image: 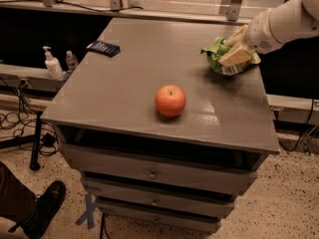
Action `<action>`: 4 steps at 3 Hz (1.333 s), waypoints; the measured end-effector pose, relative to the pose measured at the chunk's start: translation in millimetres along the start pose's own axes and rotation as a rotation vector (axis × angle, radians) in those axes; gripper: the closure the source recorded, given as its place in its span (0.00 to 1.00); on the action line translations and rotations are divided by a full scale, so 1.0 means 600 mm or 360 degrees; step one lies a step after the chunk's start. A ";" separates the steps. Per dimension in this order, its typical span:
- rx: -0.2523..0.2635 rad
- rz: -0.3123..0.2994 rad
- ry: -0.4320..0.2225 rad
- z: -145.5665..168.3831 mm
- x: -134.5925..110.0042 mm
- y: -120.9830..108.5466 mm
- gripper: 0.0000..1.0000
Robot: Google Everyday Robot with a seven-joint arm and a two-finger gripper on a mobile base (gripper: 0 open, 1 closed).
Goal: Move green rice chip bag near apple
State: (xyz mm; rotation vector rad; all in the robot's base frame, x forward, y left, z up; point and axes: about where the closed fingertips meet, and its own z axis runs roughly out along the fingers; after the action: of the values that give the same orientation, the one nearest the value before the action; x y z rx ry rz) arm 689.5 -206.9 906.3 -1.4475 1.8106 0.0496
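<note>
The green rice chip bag (215, 55) is at the right side of the grey cabinet top (134, 78), crumpled and held just above the surface, with a shadow under it. My gripper (235, 55) comes in from the upper right on a white arm and is shut on the bag, its tan fingers (238, 58) over the bag's right half. The red-orange apple (170, 100) sits upright near the front middle of the top, well to the front left of the bag and apart from it.
A flat dark-blue packet (103, 48) lies at the back left of the top. Drawers (152, 173) are below the front edge. A white pump bottle (51, 63) stands on a ledge to the left. A person's shoe (44, 209) is on the floor at lower left.
</note>
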 end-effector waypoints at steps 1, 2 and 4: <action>-0.0076 -0.0018 -0.0014 -0.018 0.019 0.040 1.00; -0.0134 -0.0043 -0.0032 -0.041 0.019 0.073 1.00; -0.0203 -0.0108 -0.0104 -0.073 -0.020 0.129 1.00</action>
State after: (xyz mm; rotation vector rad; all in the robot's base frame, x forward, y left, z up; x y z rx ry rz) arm 601.2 -191.7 910.3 -1.5770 1.7309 0.1786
